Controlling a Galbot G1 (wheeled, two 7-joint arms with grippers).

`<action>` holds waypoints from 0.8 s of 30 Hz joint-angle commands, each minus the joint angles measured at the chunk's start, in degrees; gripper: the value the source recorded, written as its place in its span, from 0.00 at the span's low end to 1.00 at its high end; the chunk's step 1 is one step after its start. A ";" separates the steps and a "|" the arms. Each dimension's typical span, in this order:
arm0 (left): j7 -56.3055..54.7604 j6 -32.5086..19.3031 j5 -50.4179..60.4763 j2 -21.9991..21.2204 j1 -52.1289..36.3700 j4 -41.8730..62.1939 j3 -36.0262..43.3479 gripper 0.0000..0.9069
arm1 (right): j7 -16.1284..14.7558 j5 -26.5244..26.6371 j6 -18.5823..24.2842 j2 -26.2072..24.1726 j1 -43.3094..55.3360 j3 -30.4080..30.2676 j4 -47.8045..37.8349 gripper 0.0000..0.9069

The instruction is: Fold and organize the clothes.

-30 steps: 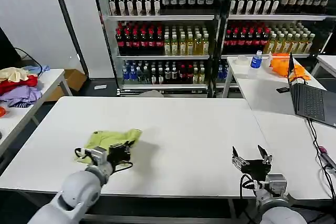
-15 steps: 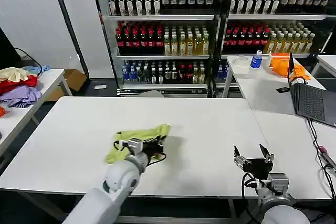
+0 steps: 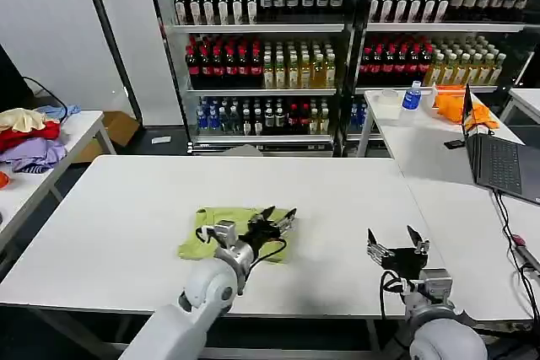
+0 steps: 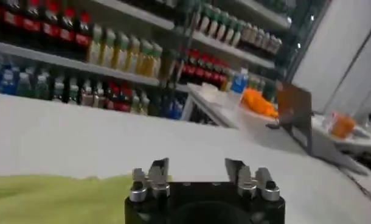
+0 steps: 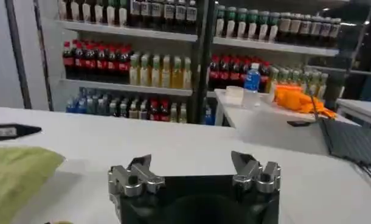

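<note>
- Your left gripper, jaws spread, hovers over the folded T-shirt on the bench.
- Right gripper waits, jaws spread.
- Next, judge whether another fold is needed.

bare table between t-shirt and right gripper

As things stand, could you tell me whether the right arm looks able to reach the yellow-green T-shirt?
Probably yes: the right claw is open above bare table, with nothing between it and the T-shirt, though the left claw sits at the shirt's near edge.
</note>
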 commanded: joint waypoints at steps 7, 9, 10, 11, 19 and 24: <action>-1.45 -5.66 3.65 13.32 18.30 -8.98 -29.07 1.00 | 3.05 -0.87 1.17 7.88 19.49 -20.46 -16.41 1.00; -1.44 -5.84 3.69 13.83 19.98 -9.27 -30.35 1.00 | 3.60 1.76 0.39 10.58 23.06 -23.57 -20.38 1.00; -1.45 -5.84 3.68 13.93 20.56 -9.43 -30.99 1.00 | 3.66 2.73 0.39 11.34 23.94 -24.26 -21.38 1.00; -1.45 -5.87 3.68 13.96 21.00 -9.58 -31.32 1.00 | 3.76 4.16 0.34 12.67 25.37 -25.08 -23.16 1.00; -1.50 -5.89 3.31 13.86 21.83 -9.67 -33.00 1.00 | 3.98 12.83 -1.69 20.70 32.23 -26.92 -34.92 1.00; -1.45 -5.94 3.21 13.71 21.75 -9.35 -33.05 1.00 | 4.15 16.55 -2.21 24.09 34.60 -26.16 -41.92 1.00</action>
